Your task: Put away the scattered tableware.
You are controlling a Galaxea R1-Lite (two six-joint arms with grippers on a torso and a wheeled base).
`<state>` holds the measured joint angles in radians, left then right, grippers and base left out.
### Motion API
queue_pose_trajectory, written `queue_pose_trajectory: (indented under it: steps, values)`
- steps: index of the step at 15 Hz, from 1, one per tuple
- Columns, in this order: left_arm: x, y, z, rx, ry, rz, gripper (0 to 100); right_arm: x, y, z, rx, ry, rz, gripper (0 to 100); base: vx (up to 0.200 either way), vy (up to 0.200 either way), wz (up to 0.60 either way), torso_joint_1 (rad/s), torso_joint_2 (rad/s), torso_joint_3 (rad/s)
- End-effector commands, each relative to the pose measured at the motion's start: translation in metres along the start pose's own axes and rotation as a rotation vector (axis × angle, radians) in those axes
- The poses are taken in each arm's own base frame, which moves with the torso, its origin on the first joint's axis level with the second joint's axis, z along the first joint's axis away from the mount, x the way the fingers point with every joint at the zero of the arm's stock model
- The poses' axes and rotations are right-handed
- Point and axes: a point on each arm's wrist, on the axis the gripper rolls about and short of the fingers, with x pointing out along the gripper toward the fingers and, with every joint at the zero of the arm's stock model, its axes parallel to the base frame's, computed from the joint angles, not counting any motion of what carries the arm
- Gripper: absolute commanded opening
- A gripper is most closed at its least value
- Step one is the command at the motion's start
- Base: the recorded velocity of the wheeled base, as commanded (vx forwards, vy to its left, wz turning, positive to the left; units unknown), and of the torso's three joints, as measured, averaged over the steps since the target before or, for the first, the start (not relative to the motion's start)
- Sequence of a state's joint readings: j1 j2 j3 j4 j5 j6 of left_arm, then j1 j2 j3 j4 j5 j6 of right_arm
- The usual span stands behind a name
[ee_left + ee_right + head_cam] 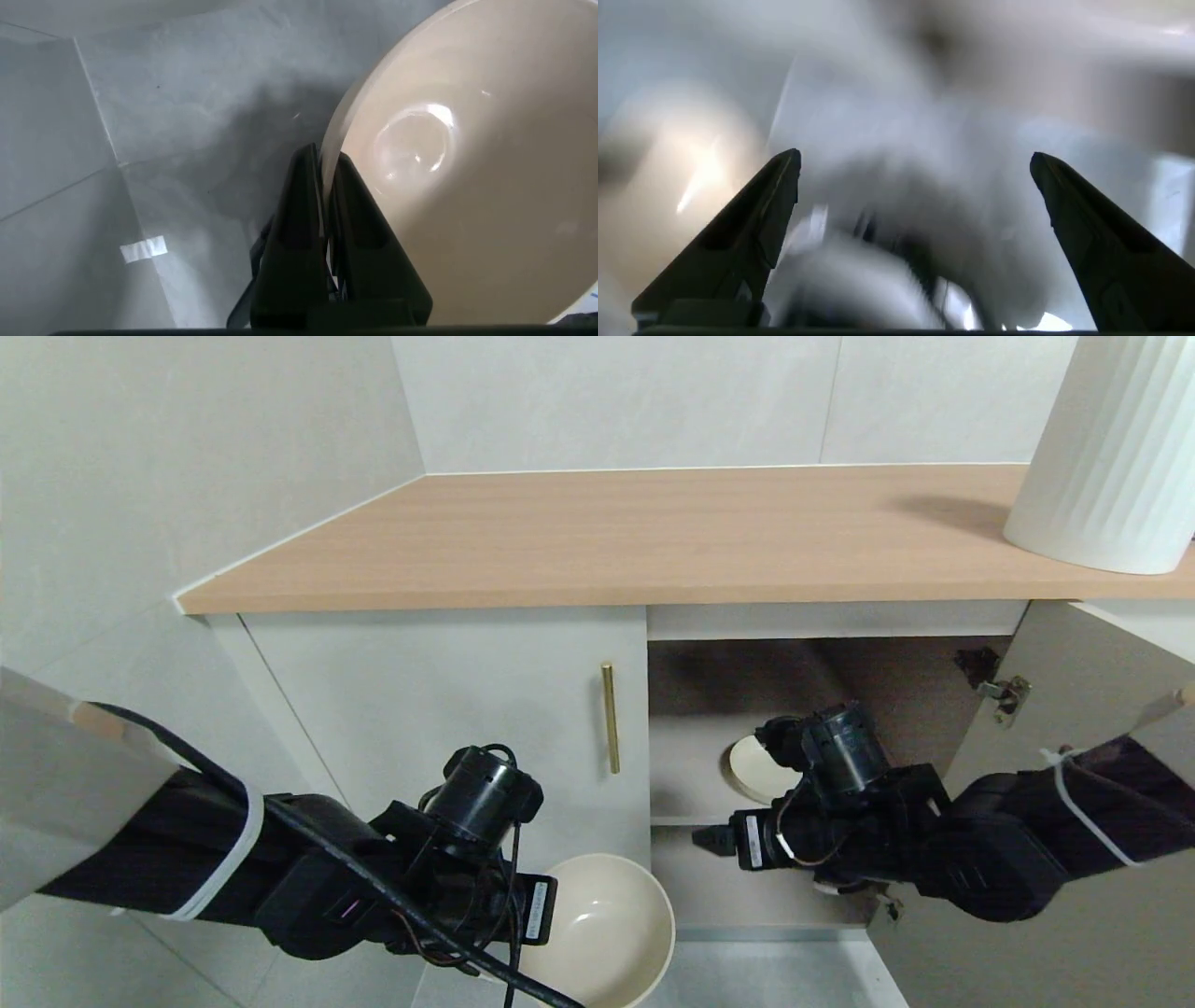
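A wooden tabletop [653,537] tops a white cabinet [439,709], open on its right side. A white ribbed container [1111,457] stands on the tabletop's right end. Before the cabinet, the left tool [322,163] pinches the rim of a round cream bowl [607,929]. A small cream dish [752,770] sits inside the cabinet near the right tool [915,168], spread wide and empty

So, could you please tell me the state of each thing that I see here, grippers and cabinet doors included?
Cream round bowl: held by its rim.
Left gripper: shut on the bowl's rim.
Right gripper: open, empty.
White left cabinet door: closed.
Right cabinet door: open.
Cream round dish: resting on the shelf.
White ribbed container: upright on the wooden counter.
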<state>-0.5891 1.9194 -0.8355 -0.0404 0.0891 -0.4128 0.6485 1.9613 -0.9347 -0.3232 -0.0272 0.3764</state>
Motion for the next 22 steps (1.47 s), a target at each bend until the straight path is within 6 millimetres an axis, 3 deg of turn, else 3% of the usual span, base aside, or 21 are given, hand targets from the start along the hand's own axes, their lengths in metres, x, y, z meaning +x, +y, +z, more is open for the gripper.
queue_pose_trajectory:
  steps: [1,4,8,12,22]
  values:
    - [0.004,-0.001,-0.001,0.004,0.011,0.005,0,-0.033,0.021,-0.006,-0.065,0.01,0.09,100,0.0,0.0,0.0,0.0,0.0,0.0]
    - [0.002,-0.002,0.0,0.004,0.0,0.002,0,-0.031,0.032,-0.02,-0.105,0.059,0.108,100,0.0,0.0,0.0,0.0,0.0,0.0]
    - [-0.007,-0.006,0.001,0.012,-0.024,-0.015,0,-0.017,0.032,-0.027,-0.134,0.09,0.088,100,0.0,0.0,0.0,0.0,0.0,0.0]
    - [-0.011,-0.013,-0.003,0.036,-0.029,-0.028,0,-0.002,0.032,-0.027,-0.131,0.082,0.027,100,0.0,0.0,0.0,0.0,0.0,0.0]
    - [-0.013,-0.016,-0.004,0.045,-0.034,-0.037,0,0.006,0.032,-0.03,-0.129,0.094,0.011,100,0.0,0.0,0.0,0.0,0.0,0.0]
